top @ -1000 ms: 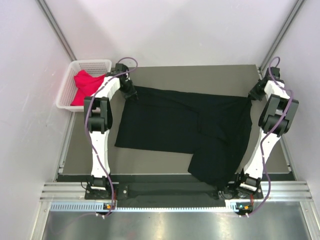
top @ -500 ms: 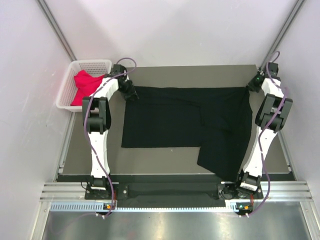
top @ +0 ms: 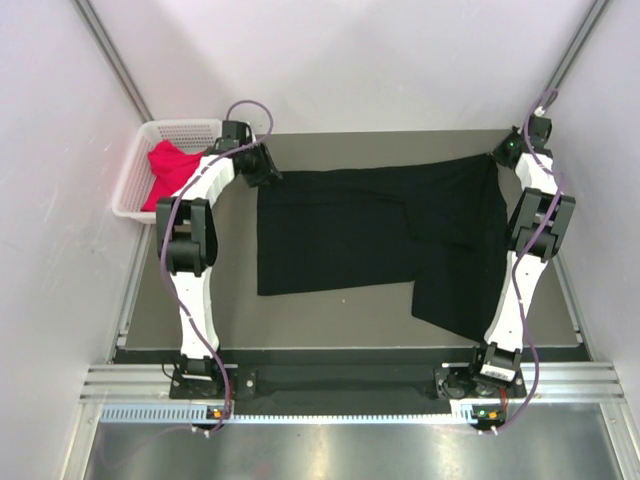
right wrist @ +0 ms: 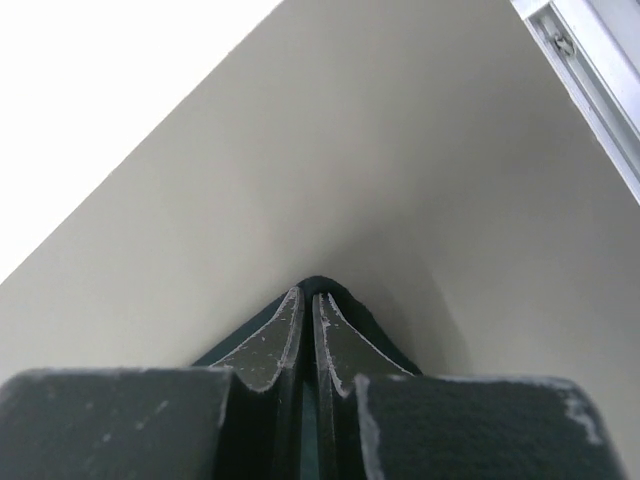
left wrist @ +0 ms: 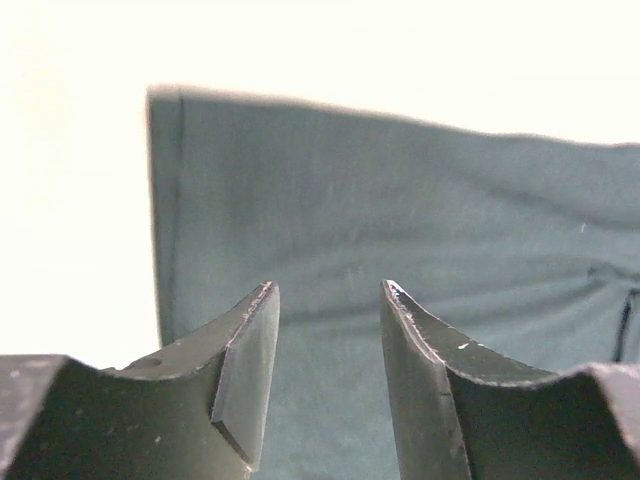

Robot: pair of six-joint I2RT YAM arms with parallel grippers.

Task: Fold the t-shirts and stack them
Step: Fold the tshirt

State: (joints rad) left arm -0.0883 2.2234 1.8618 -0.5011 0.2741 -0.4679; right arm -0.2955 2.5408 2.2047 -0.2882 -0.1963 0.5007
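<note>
From above, the black t-shirt (top: 380, 230) is seen spread mid-frame on the counter (top: 330, 320), the red-pink t-shirt (top: 172, 170) in the upper-left basket (top: 128, 190); at the left wrist the left hand (left wrist: 327, 290) is shown released, at the right wrist the right hand (right wrist: 307, 300) clenched on black cloth.

Both arms stretched far out from their bases. The left arm (top: 195, 240) ran up its own side with the wrist bent inward, so the left gripper (top: 265, 170) pointed across toward the other claw. Its fingers (left wrist: 245, 370) stood apart with a plain gap between the tips, and nothing was pinched there. The right arm (top: 530, 235) ran nearly straight, its wrist tipped inward at the far end. The right gripper (top: 502, 153) had its fingers (right wrist: 268, 350) pressed almost together, with a thin edge of the black t-shirt (top: 370, 225) caught between the tips.
</note>
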